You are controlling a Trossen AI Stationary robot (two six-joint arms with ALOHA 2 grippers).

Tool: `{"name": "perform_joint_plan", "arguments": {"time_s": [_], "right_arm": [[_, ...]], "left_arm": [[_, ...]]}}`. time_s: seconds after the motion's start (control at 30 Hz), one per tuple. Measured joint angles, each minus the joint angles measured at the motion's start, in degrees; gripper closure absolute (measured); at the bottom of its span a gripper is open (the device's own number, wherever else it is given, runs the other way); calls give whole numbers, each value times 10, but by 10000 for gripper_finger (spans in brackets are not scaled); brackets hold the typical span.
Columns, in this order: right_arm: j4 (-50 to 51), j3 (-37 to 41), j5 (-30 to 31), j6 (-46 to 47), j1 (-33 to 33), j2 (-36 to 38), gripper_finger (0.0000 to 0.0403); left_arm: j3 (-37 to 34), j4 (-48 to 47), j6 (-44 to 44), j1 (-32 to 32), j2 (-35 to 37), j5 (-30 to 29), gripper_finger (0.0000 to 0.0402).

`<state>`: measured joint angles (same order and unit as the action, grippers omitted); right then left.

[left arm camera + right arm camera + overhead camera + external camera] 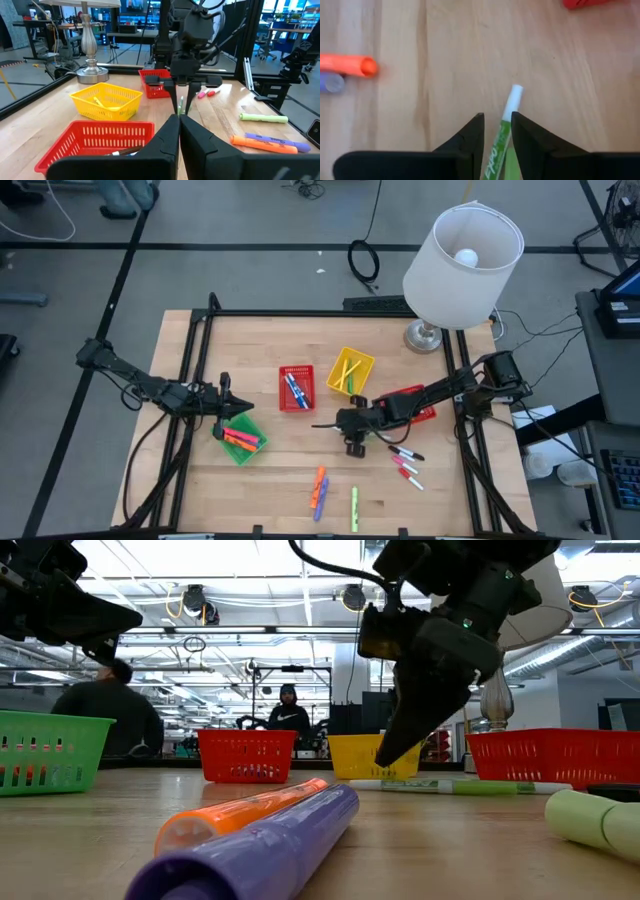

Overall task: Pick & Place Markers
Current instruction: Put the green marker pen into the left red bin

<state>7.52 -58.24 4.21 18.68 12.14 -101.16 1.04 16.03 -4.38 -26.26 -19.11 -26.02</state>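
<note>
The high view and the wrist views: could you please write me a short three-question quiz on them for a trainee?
1. True or false: the left pincer hangs over the yellow basket.
2. Which marker is the right pincer set down at? A orange, B green, C purple.
3. Fill in: the blue markers lie in a ____ basket.

Key
1. False: it is over the green basket.
2. B, the green marker, which lies on the table.
3. Red.
</note>
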Motion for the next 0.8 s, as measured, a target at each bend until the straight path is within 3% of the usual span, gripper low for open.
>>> {"name": "perform_joint_plan", "arguments": {"time_s": [0.47, 0.8], "right_arm": [[-3, -1, -13, 61, 18, -25, 318], [4, -14, -9, 39, 21, -73, 337]], "left_arm": [[0, 0, 0, 0, 0, 0, 380], [0, 0, 0, 0, 0, -1, 380]]}}
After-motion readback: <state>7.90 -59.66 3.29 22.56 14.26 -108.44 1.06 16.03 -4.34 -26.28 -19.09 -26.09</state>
